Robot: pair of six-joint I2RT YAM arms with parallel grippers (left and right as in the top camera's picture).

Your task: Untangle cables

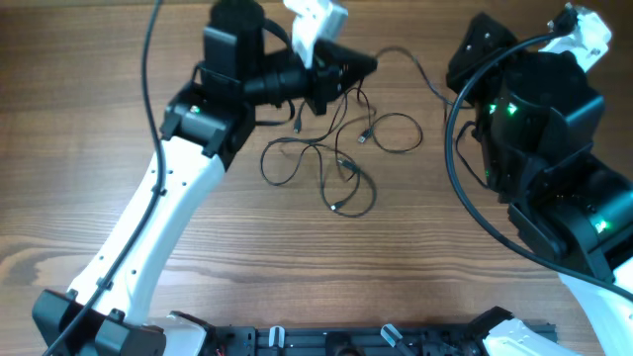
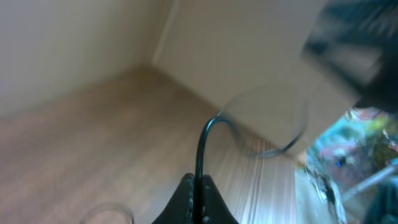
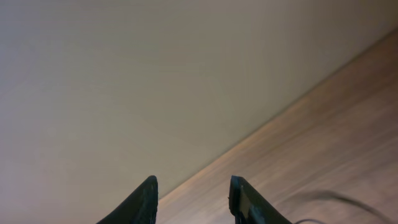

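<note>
The cables (image 1: 336, 148) are thin black wires lying in tangled loops with small plug ends on the wooden table, centre back. My left gripper (image 1: 358, 65) is above the tangle's far side. In the left wrist view it (image 2: 200, 182) is shut on one thin black cable (image 2: 204, 140), which arcs up and off to the right in a blurred loop. That strand (image 1: 415, 67) runs right toward my right arm. My right gripper (image 1: 467, 61) is at the back right; in the right wrist view it (image 3: 194, 183) is open and empty, with a blurred wire (image 3: 323, 196) low at the right.
The thick black arm cables (image 1: 460, 188) hang by the right arm and another (image 1: 148, 89) runs along the left arm. A pale wall (image 3: 155, 74) rises behind the table's far edge. The robot base rail (image 1: 336, 341) runs along the front edge.
</note>
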